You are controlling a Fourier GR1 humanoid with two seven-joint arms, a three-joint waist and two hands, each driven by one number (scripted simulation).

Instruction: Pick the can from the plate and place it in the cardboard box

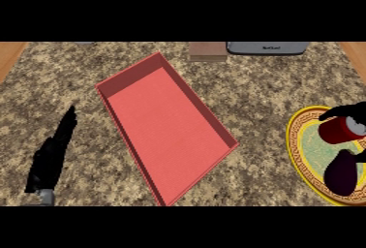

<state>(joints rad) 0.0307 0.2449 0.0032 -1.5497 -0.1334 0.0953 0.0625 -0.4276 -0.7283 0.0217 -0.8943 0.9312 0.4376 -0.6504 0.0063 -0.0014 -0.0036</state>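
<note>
A red can (342, 130) lies tilted over the yellow-rimmed plate (295, 145) at the right edge. My right hand (343, 170) is curled around it, fingers above and thumb below, hiding part of the can. Whether the can touches the plate I cannot tell. A shallow red box (166, 123) lies open on the counter's middle, left of the plate. My left hand (54, 152) rests open at the lower left, fingers straight and pointing away, apart from the box.
A brown block (208, 52) and a grey appliance (266, 48) stand at the counter's far edge. Speckled granite counter (257, 92) lies between the box and the plate. Wooden edges show at both upper corners.
</note>
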